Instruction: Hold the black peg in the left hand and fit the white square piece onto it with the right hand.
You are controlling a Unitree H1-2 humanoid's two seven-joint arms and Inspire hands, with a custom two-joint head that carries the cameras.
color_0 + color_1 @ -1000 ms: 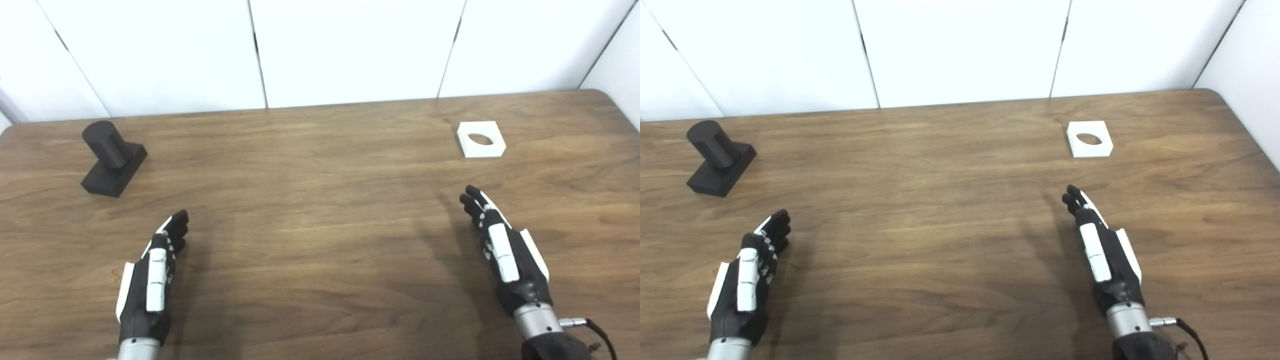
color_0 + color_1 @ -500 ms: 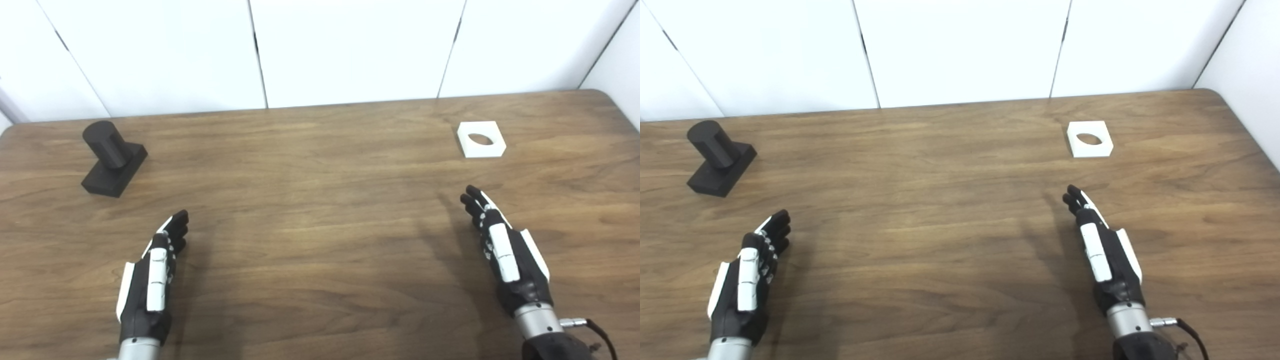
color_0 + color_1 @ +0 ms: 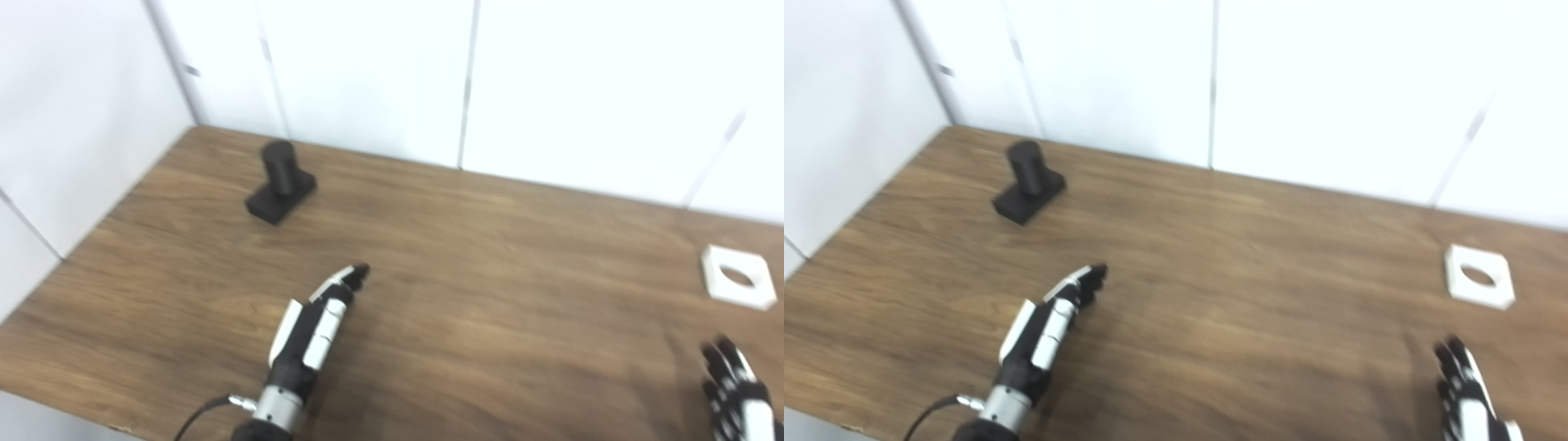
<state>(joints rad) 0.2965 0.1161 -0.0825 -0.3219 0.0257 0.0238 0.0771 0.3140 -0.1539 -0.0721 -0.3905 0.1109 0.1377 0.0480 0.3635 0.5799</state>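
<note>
left eye view shows both pieces on the wooden bench with nothing picked up yet. the left robot hand hovers low over the bench, flat, fingers stretched out side by side and holding nothing. the black peg stands beyond its fingertips and off to its outer side, toward the far left corner, well apart from it. the peg's round post rises from a flat block base, so its long axis runs upward, leaning a little in the picture; the base's longer side runs slantwise to the line of the robot hand. my guess is the coming reach turns on that gap: the left robot hand must travel forward and outward, then close around the post or the base.

the right robot hand is at the bottom right corner, cut off by the frame edge. only dark fingers pointing away from the robot show, seemingly spread with nothing between them, though the palm is out of sight. the white square piece lies flat ahead of those fingers and slightly to their outer side, its round hole facing up. it is near them but clearly not touching. each robot hand is the nearer one to its own piece.

both views are soft and blurred, so finger detail is hard to read, and the peg's far side is hidden.
</note>
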